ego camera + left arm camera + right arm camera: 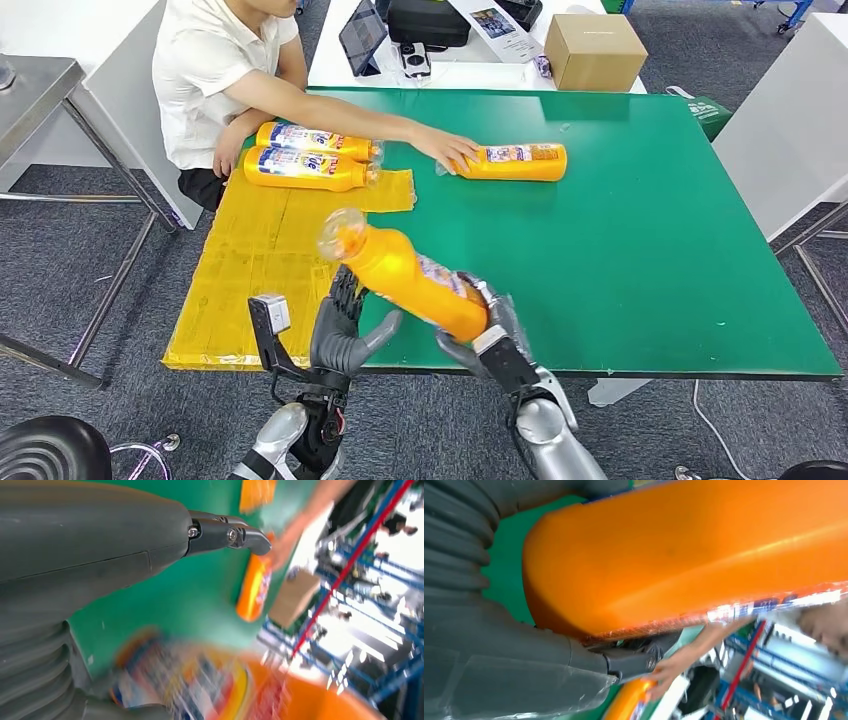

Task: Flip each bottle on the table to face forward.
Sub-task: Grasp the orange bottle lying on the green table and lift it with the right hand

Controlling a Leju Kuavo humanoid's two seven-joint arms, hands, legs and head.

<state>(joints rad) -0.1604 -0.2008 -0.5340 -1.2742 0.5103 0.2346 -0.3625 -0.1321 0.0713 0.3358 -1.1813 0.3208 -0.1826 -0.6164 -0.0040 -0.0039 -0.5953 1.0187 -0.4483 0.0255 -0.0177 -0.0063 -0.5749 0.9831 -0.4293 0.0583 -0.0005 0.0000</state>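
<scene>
Head view: bright, even overhead light; the green worktop (640, 230) is evenly lit with a faint sheen, and shadows beneath objects are short and soft. The lifted orange bottle (410, 280) shows motion blur at its clear cap, while the lying bottle (515, 161) is sharp. Straight edges bow slightly toward the frame borders. Left wrist view: the thumb (227, 532) is crisp; the near bottle label is heavily smeared, and the background is blurred with blown-out highlights. Right wrist view: the close orange surface (684, 555) carries soft glare streaks; the background is bright and out of focus.
</scene>
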